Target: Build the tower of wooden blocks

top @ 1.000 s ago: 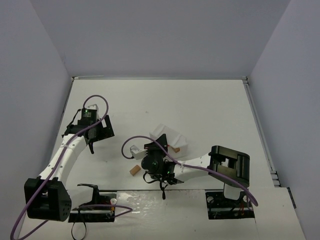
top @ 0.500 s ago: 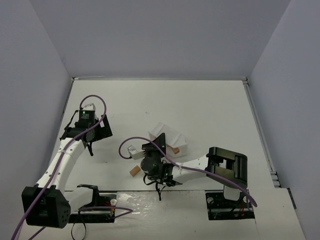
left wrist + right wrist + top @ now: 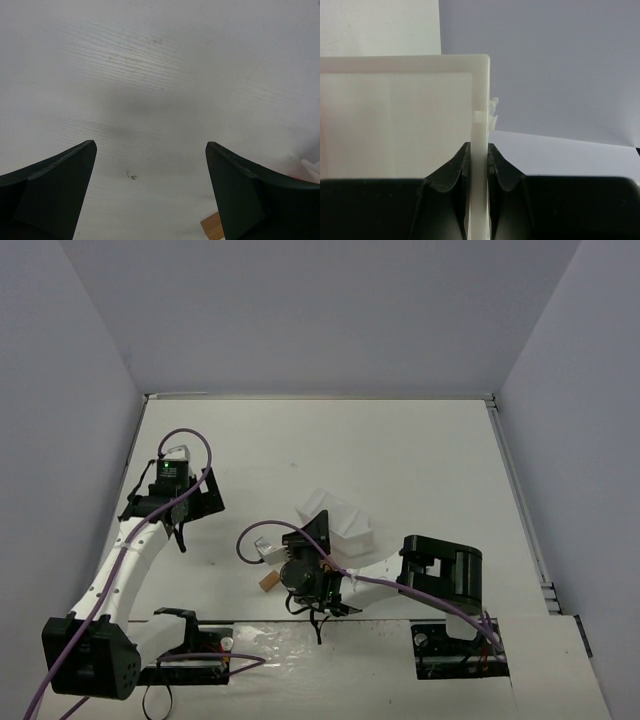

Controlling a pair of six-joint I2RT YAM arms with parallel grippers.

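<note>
L claw spread, empty, over white tbl | R claw pinched wall of white rectangular plastic tray | small tan wooden block lay on tbl, near-right of L claw, long axis diagonal, nearer R claw

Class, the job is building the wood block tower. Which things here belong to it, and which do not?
Belongs to the job: small tan wooden block, lying loose.
Also part of it: white rectangular plastic tray, its wall pinched by the right gripper.
</note>
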